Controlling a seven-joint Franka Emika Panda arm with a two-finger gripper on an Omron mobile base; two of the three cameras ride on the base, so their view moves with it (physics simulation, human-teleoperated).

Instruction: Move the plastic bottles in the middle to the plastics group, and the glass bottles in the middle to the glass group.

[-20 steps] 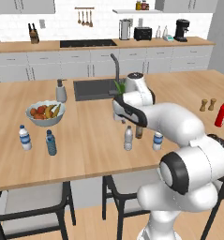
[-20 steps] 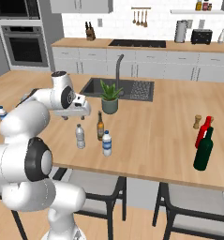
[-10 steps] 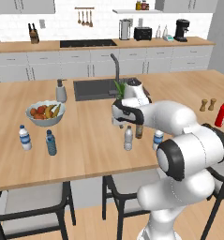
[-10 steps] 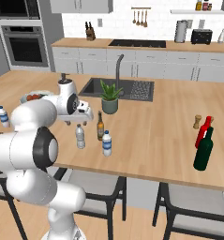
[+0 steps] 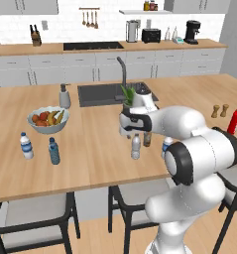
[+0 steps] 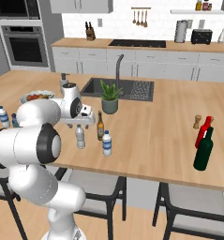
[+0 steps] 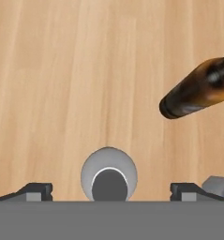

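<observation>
My gripper (image 5: 132,131) (image 6: 80,123) hangs open just above the plain greyish plastic bottle (image 5: 135,148) (image 6: 80,137). In the hand view the gripper (image 7: 111,192) looks straight down on that bottle's cap (image 7: 108,174), with one fingertip (image 7: 36,191) on either side and apart from it. The slim amber glass bottle (image 5: 147,139) (image 6: 100,126) (image 7: 202,89) stands beside it, and the blue-label plastic bottle (image 5: 166,147) (image 6: 107,143) a little further. The plastics group (image 5: 26,145) (image 6: 3,116) stands at the counter's left. The glass group, a red bottle (image 5: 234,119) (image 6: 203,131) and a green bottle (image 6: 203,151), stands at the right.
A fruit bowl (image 5: 47,119) sits left of the middle, with a soap dispenser (image 5: 64,96) behind it. A potted plant (image 6: 109,98) stands by the sink (image 6: 132,89) just behind the gripper. Wooden shakers (image 5: 219,110) stand near the red bottle. Stools stand under the near edge.
The hand has come down over the plain bottle, its jaws still wide. The bottles have not moved.
</observation>
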